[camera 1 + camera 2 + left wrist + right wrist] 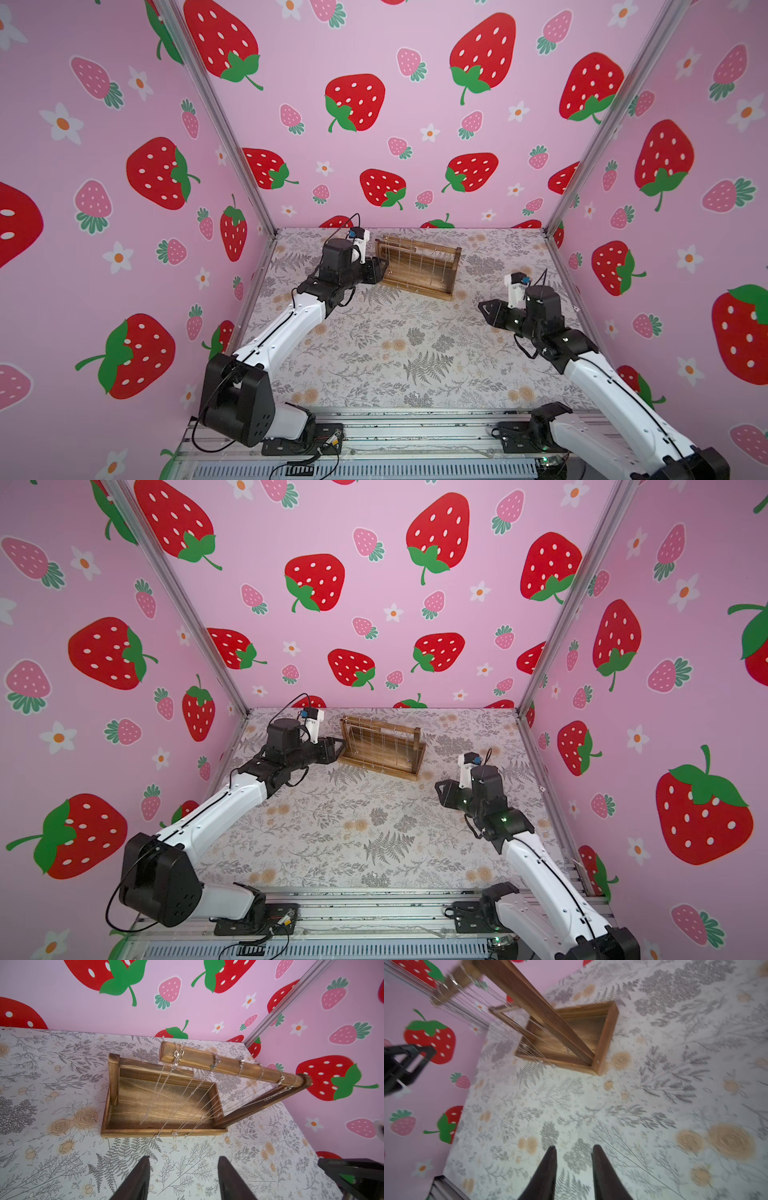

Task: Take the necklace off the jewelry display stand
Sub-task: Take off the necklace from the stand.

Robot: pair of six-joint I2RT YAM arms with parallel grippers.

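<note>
The brown wooden jewelry display stand, with a rimmed tray base, stands far back on the floral-print tabletop. Thin silver necklace chains hang over its top bar. The left gripper, near one end of the stand, has its jaws apart and empty. The right gripper is well apart from the stand, jaws parted and apparently empty in a blurred view.

The jewelry display stand sits on the table near its back edge, about midway across, with its left end nearer the back wall. Necklace chains hang from the top bar down over the tray base. The left hand is just beside the stand's left end; the right hand is in front of its right end, apart from it
</note>
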